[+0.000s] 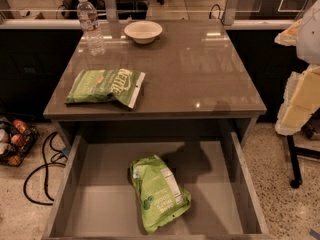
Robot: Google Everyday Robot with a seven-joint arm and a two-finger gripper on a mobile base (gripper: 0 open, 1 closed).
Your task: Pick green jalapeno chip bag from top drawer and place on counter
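The green jalapeno chip bag (159, 192) lies in the open top drawer (100, 204), near the middle of its grey floor, with its white label panel facing up. The drawer is pulled out below the counter (200, 69). My gripper (299, 101) is a pale cream shape at the right edge of the view. It hangs beside the counter's right front corner, well to the right of and above the bag, and holds nothing that I can see.
A flatter green KETTLE bag (106, 86) lies on the counter's front left. A water bottle (91, 26) and a white bowl (143, 31) stand at the back. A wire basket (14, 141) and black cables (42, 164) are on the floor to the left.
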